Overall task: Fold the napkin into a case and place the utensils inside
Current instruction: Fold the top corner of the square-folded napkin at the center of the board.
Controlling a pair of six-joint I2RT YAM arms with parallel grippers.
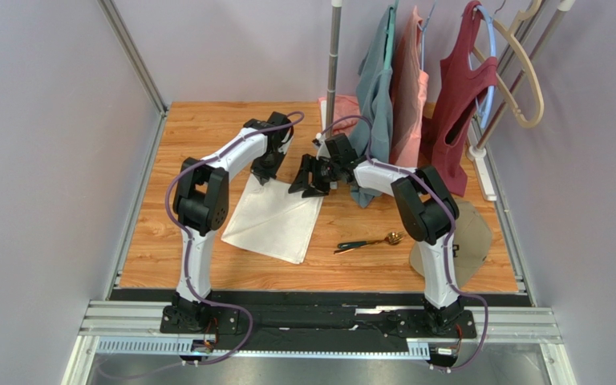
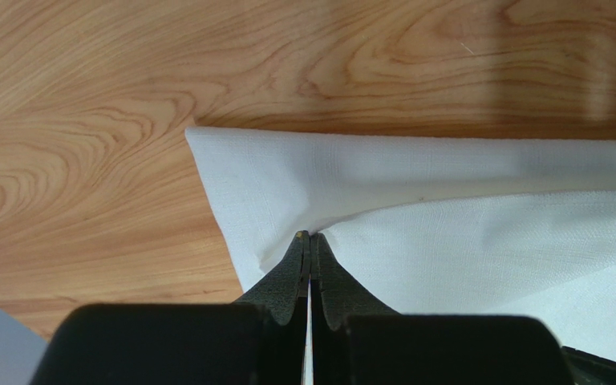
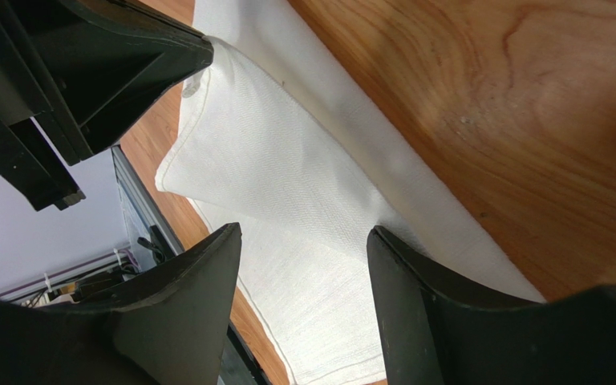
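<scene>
The white napkin (image 1: 275, 218) lies on the wooden table with a diagonal fold across it. My left gripper (image 1: 266, 172) is at its far left corner, and in the left wrist view this gripper (image 2: 310, 237) is shut on a pinched layer of the napkin (image 2: 464, 233). My right gripper (image 1: 313, 181) hovers open over the napkin's far right corner. In its wrist view the right gripper (image 3: 303, 234) has only the napkin (image 3: 287, 160) below its spread fingers. The utensils (image 1: 367, 241), dark-handled with a gold head, lie to the napkin's right.
Garments (image 1: 391, 88) hang from a rack at the back right, beside a metal pole (image 1: 334, 56). A pink cloth (image 1: 340, 107) lies at the back. A beige fabric piece (image 1: 470, 233) sits near the right arm. Grey walls close both sides.
</scene>
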